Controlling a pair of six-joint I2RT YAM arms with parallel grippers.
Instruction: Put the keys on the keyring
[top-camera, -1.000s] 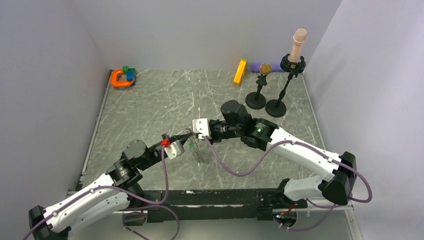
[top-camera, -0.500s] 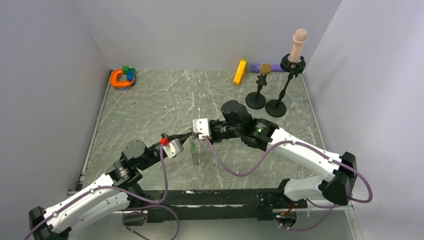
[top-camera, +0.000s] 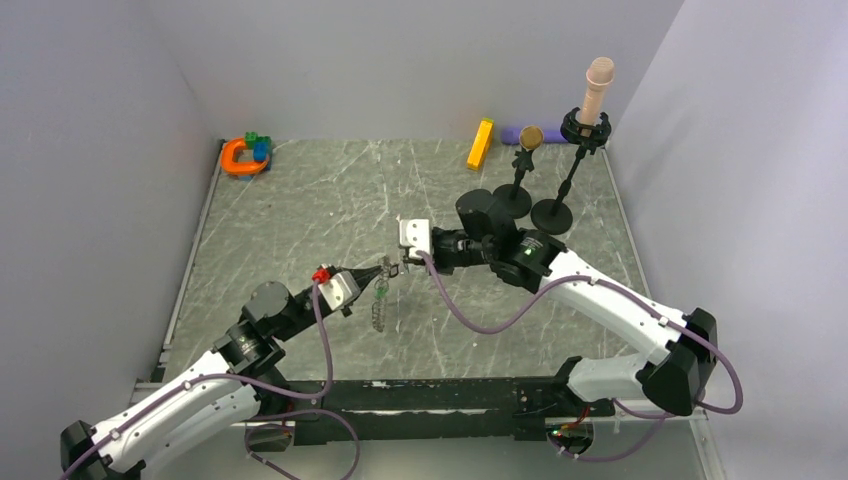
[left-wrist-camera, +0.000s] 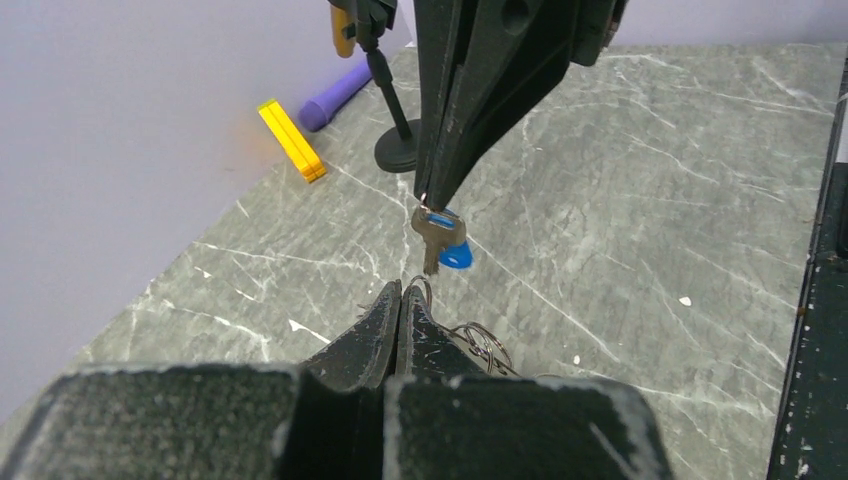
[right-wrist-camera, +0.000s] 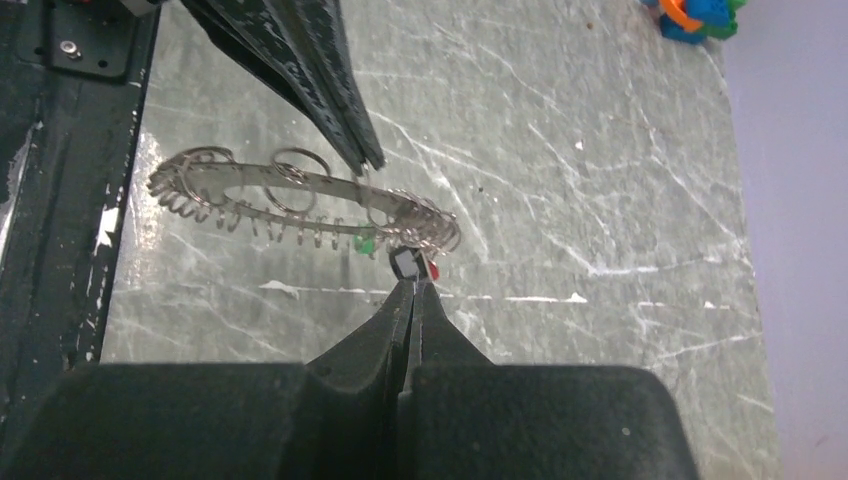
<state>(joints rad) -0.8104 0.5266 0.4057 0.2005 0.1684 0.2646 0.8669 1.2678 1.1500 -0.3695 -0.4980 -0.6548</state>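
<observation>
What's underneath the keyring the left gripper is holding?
Bare table and a green key dangling off the keyring. The left gripper covers part of its rim; the right gripper, pinching a blue key, hides what lies below the near end.

silvery toothed keyring (right-wrist-camera: 230, 170); blue-headed key (left-wrist-camera: 447, 247); grey-green desk (top-camera: 300, 210) veined white; yellow bar (top-camera: 480, 144); orange horseshoe toy (top-camera: 238, 158); purple cylinder (top-camera: 513, 134); pale lilac walls (top-camera: 400, 60).

The top camera looks down from behind the arm bases over the whole table (top-camera: 290, 210). The left wrist camera peers past the left hand (left-wrist-camera: 401, 290) towards the far right; the right wrist one looks past the right hand (right-wrist-camera: 412, 288) leftwards (both very close). All share the keyring (right-wrist-camera: 290, 185) mid-table.
</observation>
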